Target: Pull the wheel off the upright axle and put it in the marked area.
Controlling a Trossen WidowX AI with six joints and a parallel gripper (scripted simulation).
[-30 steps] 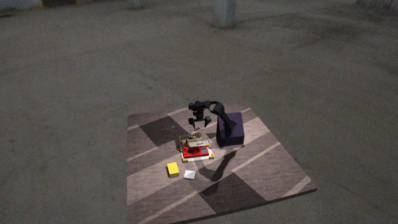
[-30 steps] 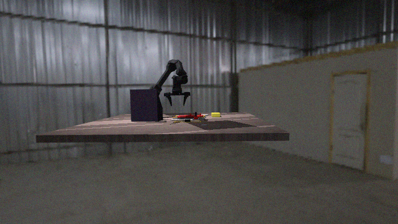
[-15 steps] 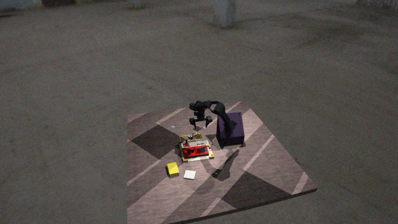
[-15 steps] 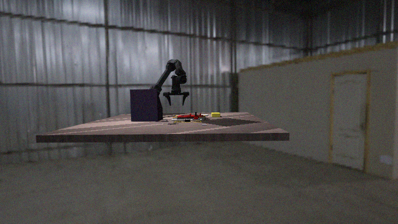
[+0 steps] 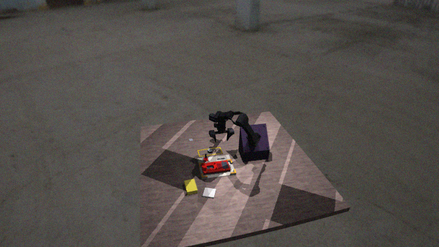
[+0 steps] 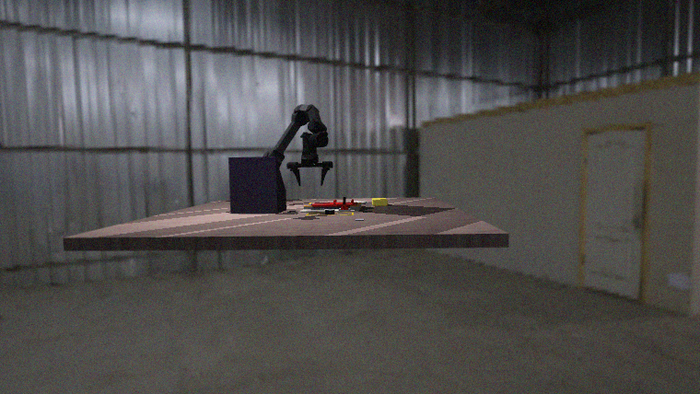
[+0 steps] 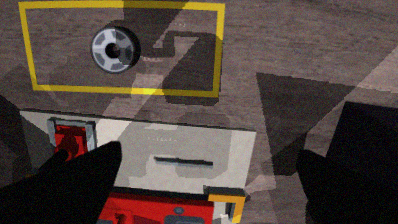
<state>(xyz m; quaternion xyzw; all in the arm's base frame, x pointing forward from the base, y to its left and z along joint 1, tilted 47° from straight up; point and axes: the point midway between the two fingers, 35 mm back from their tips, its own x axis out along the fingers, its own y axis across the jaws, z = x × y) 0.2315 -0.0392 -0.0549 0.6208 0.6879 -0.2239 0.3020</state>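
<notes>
The wheel (image 5: 209,150) (image 6: 329,212) (image 7: 104,56), grey-spoked with a black tyre, lies flat on the table inside the yellow outline of the marked area (image 5: 221,150) (image 6: 352,214) (image 7: 75,90), left of its middle in the wrist view. A dark upright post (image 5: 205,156) (image 6: 344,200), apparently the axle, stands at a small red part beside the marked area with no wheel on it. My gripper (image 5: 221,140) (image 6: 310,184) (image 7: 210,154) is wide open and empty. It hangs well above the table, clear of the wheel and touching nothing.
A white board (image 5: 226,157) (image 7: 235,150) carries a red body (image 5: 216,167) (image 7: 155,207). A yellow block (image 5: 190,186) (image 6: 379,202) and a flat white piece (image 5: 209,192) lie beyond it. A small pale piece (image 5: 190,139) (image 6: 359,219) lies past the marked area. The arm stands by a purple box (image 5: 245,147) (image 6: 251,186).
</notes>
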